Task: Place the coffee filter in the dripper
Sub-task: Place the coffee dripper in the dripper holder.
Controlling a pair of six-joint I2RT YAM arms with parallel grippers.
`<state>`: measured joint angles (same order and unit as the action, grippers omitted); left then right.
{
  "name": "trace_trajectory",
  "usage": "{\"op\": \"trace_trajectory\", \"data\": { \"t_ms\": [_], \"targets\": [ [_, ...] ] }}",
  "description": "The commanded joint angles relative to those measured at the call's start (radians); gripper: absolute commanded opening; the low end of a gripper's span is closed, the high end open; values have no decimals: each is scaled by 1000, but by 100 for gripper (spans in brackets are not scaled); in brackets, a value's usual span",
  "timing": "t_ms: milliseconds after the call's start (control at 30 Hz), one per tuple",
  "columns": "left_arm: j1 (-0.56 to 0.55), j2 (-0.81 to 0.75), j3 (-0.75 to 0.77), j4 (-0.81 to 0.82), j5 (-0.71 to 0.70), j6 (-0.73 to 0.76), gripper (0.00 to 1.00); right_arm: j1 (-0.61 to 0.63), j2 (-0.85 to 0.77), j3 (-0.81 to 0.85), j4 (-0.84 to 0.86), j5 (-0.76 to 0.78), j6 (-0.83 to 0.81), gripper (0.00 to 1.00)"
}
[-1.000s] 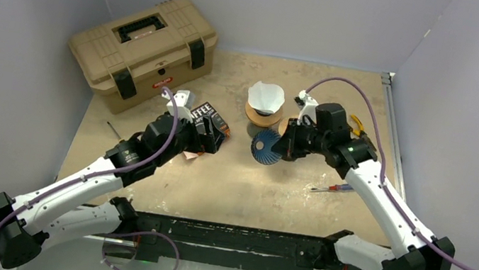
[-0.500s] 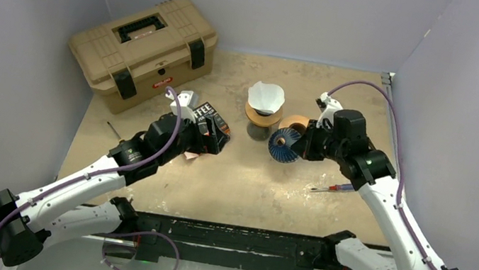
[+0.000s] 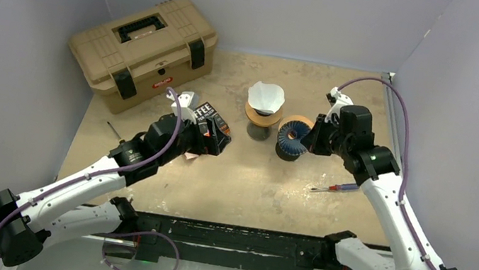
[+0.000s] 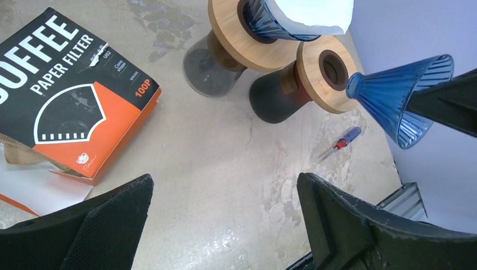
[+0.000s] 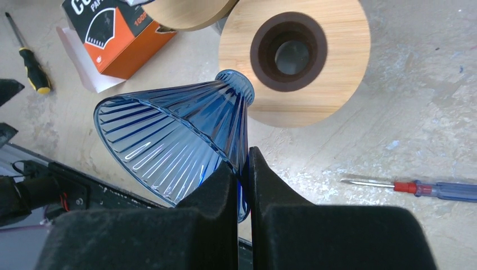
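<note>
My right gripper (image 5: 243,169) is pinched tight on the wall of the blue ribbed dripper (image 5: 174,140), one finger inside the cone and one outside; I hold it tipped on its side, narrow neck turned toward the empty stand (image 5: 295,59) and wide mouth turned away from it. The neck sits right at the rim of that stand's wooden ring; I cannot tell whether glass and wood are touching. The ring's hole is open, with dark glass below it.

My left gripper (image 4: 225,183) hangs with its jaws spread wide and nothing between them, well to the left of the empty stand, over bare table (image 4: 236,163).

The paper filter (image 4: 309,14) is not in my dripper; it sits white and opened in a second dripper (image 4: 264,22) on a second stand (image 4: 242,39), just beside the empty stand on its left and a little farther back. The filter box (image 4: 67,101), black and orange, lies flat farther left of the empty stand, past that second stand; the tan toolbox (image 3: 142,49) is farther left again and back. A blue screwdriver (image 5: 416,188) lies on the table nearer to me than the empty stand, to its right; a yellow screwdriver (image 5: 31,64) lies far off to its left, beyond the box.
</note>
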<state>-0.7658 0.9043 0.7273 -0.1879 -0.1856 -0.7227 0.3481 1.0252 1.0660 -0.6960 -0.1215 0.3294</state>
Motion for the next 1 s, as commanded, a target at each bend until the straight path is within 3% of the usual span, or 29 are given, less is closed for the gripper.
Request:
{"op": "trace_trajectory", "data": {
  "t_ms": [0, 533, 967],
  "targets": [
    [3, -24, -12, 44, 15, -13, 99, -40, 22, 81, 32, -1, -23, 0],
    [3, 0, -22, 79, 38, -15, 99, -308, 125, 156, -10, -325, -60, 0],
    [3, 29, -11, 64, 28, -6, 99, -336, 147, 108, -11, -379, -64, 0]
  ]
}}
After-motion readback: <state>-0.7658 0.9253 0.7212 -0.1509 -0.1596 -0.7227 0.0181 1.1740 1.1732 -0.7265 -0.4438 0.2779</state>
